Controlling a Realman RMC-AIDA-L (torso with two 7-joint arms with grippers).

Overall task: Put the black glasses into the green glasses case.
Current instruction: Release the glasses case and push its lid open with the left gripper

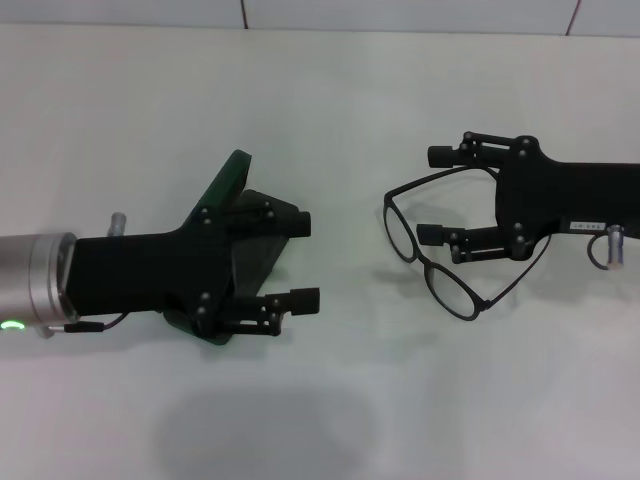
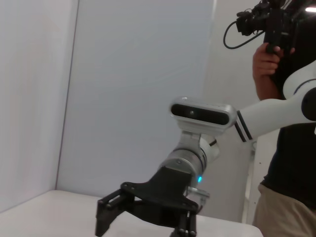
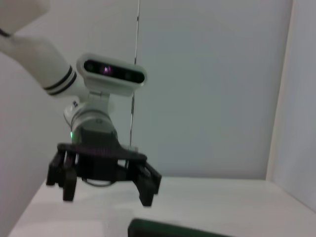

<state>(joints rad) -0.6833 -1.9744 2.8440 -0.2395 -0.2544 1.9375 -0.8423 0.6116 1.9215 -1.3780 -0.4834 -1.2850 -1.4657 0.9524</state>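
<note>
Two grippers face each other over a white tabletop [image 1: 330, 420] in the head view. On the robot's left, the left gripper [image 1: 303, 260] reaches in from the left edge, its silver wrist lit by a small green light. Its two black fingers [image 1: 297, 297] are spread wide apart and grasp nothing. Directly beneath it lies the green glasses case [image 1: 228, 180], mostly covered by the gripper body; one dark green end pokes out toward the far edge of the table, and a sliver shows below the near finger. Whether the case is open or closed cannot be told from here.

Right of centre, the black glasses [image 1: 432, 262] rest on the table with lenses pointing toward the left gripper and temple arms running back toward the right edge. The right gripper [image 1: 435, 195] comes in from the right edge with its fingers parted, one finger beyond the frame's far side and the other over the space between the temples. Contact with the frame cannot be confirmed.

From the left wrist camera, the right gripper [image 2: 143, 217] appears with fingers apart, and a person holding a camera [image 2: 276, 29] stands behind. From the right wrist camera, the left gripper [image 3: 106, 190] hangs released above a dark green edge of the case [image 3: 168, 229].
</note>
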